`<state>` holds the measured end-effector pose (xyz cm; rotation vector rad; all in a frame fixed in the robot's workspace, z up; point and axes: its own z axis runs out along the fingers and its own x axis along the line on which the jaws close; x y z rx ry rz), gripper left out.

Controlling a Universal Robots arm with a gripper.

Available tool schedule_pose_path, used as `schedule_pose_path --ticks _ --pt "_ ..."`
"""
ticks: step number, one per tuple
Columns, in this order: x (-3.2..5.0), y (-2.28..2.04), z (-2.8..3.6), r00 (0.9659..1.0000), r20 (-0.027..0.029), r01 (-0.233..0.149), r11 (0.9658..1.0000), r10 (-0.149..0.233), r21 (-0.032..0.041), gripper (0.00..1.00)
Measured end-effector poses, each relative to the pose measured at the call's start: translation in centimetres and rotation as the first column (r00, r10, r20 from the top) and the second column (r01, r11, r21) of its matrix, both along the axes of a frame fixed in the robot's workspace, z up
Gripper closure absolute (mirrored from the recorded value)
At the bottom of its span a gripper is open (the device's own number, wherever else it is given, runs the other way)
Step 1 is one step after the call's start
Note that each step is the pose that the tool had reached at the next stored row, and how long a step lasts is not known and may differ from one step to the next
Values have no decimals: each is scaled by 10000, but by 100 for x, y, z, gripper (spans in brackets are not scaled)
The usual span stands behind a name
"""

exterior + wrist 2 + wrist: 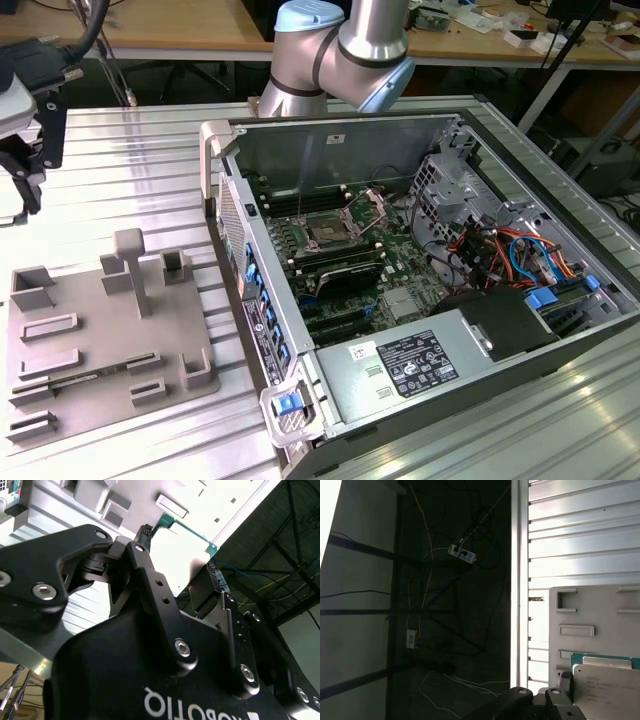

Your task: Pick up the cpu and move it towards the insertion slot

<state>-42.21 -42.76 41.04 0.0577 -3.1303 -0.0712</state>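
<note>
In the second wrist view my gripper (182, 555) is shut on the cpu (187, 540), a flat square chip with a silvery top and a green rim, held between the black fingers (150, 575). The first wrist view shows the cpu (607, 685) hanging above the grey fixture plate (590, 610). In the exterior view the gripper (22, 195) hangs at the far left, above the ribbed table and beyond the fixture plate (100, 330). The insertion slot (328, 232), a metal-framed socket with a dark centre, lies inside the open computer case, far toward the exterior view's right of the gripper.
The case's raised side wall (235, 250) stands between the fixture plate and the motherboard. A silver power-supply box (415, 365) and bundled cables (500, 250) crowd the case. The arm's joint (340, 50) sits behind the case. Raised blocks (130, 265) stand on the fixture plate.
</note>
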Motion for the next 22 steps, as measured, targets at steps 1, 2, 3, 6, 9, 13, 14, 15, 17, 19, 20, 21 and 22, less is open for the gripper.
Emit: schedule_pose_path --ticks 1,2,3,6,9,13,14,15,17,19,20,21,22 --pt "13 0 0 10000 0 0 10000 0 1 45" --pt "24 0 0 10000 1 0 10000 0 0 45" --pt "38 0 -1 10000 1 0 10000 0 0 45" --pt "63 0 0 10000 0 0 10000 0 0 45" --pt "92 0 0 10000 0 0 10000 0 0 45" --pt "123 0 0 10000 0 0 10000 0 0 45" --pt "130 0 0 10000 1 0 10000 0 0 45" --pt "136 0 0 10000 0 1 10000 -1 0 45" --pt "151 0 0 10000 0 0 10000 0 0 45" --pt "163 0 0 10000 0 0 10000 0 0 45" --pt "178 0 0 10000 0 0 10000 0 0 45" --pt "184 0 0 10000 0 0 10000 0 0 45" --pt "191 0 -1 10000 1 0 10000 0 1 45"
